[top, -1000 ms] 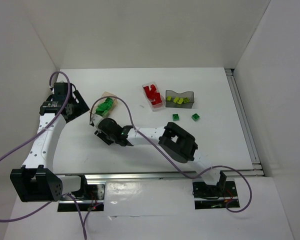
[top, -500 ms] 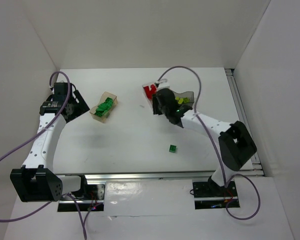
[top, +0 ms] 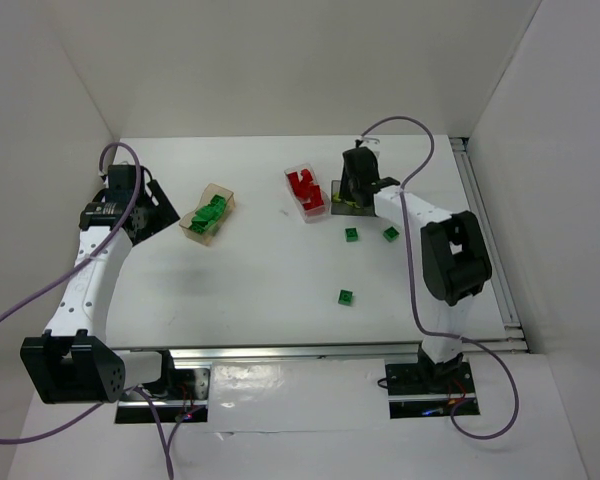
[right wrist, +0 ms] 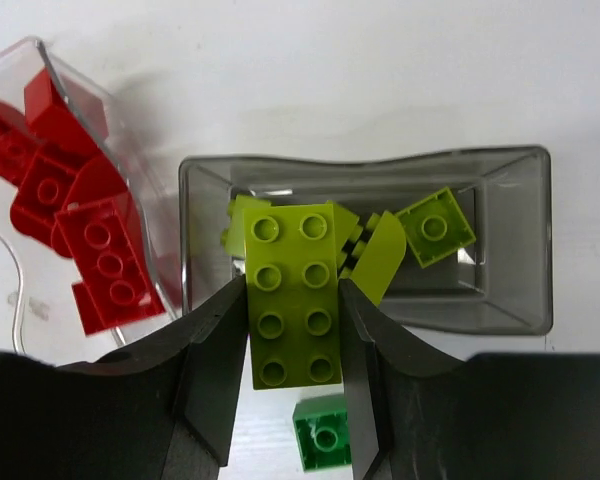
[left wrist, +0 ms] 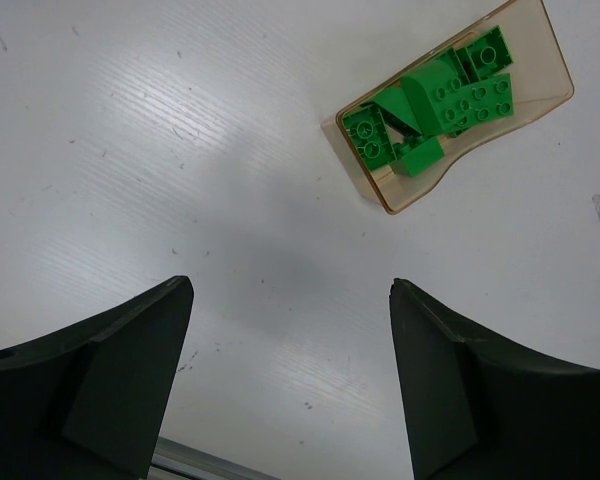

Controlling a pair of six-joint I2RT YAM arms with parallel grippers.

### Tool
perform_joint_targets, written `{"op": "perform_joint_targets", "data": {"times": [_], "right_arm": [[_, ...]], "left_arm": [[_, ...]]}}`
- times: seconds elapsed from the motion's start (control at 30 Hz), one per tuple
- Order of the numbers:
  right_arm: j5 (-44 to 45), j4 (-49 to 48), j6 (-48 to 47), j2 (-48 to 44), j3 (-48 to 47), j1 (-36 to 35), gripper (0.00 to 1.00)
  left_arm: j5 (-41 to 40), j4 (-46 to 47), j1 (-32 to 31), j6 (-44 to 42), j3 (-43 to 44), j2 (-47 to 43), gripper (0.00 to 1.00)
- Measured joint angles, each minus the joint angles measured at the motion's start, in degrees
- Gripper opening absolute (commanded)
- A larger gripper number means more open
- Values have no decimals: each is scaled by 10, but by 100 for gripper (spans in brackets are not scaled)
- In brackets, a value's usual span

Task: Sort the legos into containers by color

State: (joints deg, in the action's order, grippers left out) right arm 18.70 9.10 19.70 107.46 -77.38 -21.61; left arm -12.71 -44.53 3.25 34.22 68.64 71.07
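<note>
My right gripper is shut on a lime yellow-green two-by-four lego and holds it over the smoky dark grey container, which has lime legos in it. In the top view this gripper covers most of that container. The clear container holds red legos. The tan container holds dark green legos; it also shows in the top view. My left gripper is open and empty, to the left of the tan container.
Three loose dark green legos lie on the white table: one just in front of the grey container, one to its right, one nearer the front. The first also shows under my right fingers. A rail runs along the right edge.
My right arm swung from the tan container on the left across to the grey container at the back right. A dark green lego now lies near the front middle. The left arm stayed still.
</note>
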Motion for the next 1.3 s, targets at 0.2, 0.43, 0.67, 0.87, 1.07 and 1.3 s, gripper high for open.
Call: {"op": "perform_joint_targets", "data": {"times": [0.2, 0.43, 0.67, 0.87, 1.07, 1.3], "right_arm": [[-7, 12, 7, 42, -59, 17, 68], [-16, 17, 4, 65, -74, 16, 85], [19, 4, 24, -61, 69, 16, 54], [37, 7, 70, -160, 119, 61, 45], [44, 42, 140, -176, 182, 115, 79], [-2, 73, 183, -147, 238, 139, 88]], "left_arm": [[0, 0, 0, 0, 0, 0, 89], [3, 0, 0, 0, 0, 0, 89], [7, 1, 0, 0, 0, 0, 88], [12, 0, 0, 0, 0, 2, 88], [17, 2, 0, 0, 0, 3, 88], [21, 5, 0, -10, 0, 3, 88]]}}
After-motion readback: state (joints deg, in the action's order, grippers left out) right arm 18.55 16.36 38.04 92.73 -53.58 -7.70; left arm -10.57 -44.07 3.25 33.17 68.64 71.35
